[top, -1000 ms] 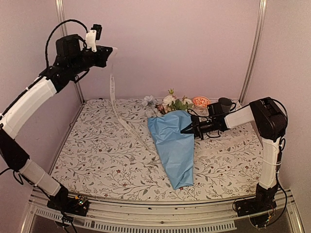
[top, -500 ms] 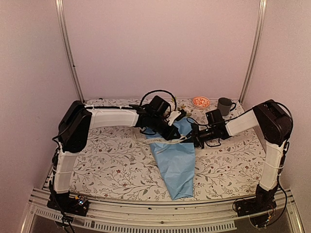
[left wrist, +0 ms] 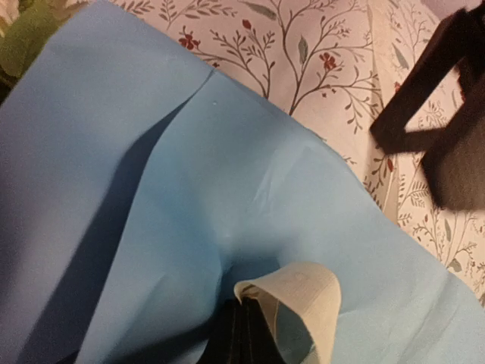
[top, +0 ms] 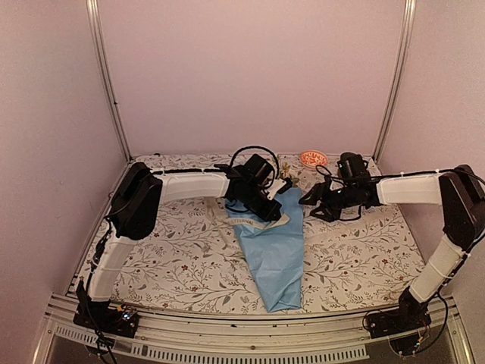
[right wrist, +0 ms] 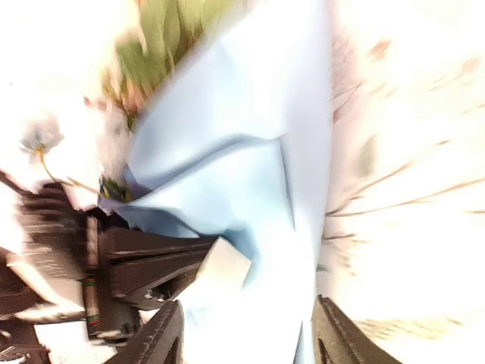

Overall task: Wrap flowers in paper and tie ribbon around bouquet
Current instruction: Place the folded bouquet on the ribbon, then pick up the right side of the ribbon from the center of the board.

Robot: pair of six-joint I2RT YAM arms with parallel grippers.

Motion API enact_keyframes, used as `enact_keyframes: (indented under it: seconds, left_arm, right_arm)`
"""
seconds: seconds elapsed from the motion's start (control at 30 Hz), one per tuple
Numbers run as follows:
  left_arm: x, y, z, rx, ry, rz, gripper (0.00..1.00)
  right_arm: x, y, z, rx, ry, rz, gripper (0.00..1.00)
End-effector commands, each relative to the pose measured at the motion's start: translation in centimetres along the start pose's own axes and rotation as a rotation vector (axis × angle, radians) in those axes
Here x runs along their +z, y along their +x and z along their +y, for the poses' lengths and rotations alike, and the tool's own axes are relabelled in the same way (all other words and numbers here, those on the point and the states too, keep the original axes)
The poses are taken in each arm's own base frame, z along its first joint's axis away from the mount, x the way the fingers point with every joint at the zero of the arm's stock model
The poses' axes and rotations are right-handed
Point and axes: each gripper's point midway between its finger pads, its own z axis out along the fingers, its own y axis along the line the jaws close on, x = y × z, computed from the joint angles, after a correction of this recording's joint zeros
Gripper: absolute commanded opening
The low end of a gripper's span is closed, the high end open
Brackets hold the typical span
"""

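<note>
Right fingers (right wrist: 163, 337) retreated (now parted), ribbon (left wrist: 303, 292) pinched

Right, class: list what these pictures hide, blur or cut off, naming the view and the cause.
Right wrist view: blur smears the flowers.
Top view: the left arm covers most of the flowers.
Left wrist view: the bottom edge cuts off the left fingers and the ribbon beyond its loop.
</note>
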Motion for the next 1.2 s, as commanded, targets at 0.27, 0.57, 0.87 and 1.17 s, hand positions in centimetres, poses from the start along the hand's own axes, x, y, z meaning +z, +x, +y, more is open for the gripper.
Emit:
enact_keyframes:
  seconds: [0.27,0.57,0.87,1.17]
  left_arm:
    - [0.5,0.9,-0.2,0.008,0.005,0.036,0.00]
    - [0.5,0.7,-0.4,0.020,0.012,0.028,0.00]
    - [0.3,0.5,-0.4,0.031,0.012,0.024,0.00]
    - [0.0,0.5,-0.3,0.033,-0.003,0.028,0.00]
  right_arm:
    - [-16.6,-11.4,-18.5,0.126,0.686,-0.381,0.95]
    - [-14.5,-13.4,-24.1,0.193,0.799,-0.295,0.94]
    - [-13.2,-10.0,-26.5,0.201,0.821,-0.219,0.61]
    - [-12.1,-10.8,-24.7,0.161,0.700,-0.221,0.00]
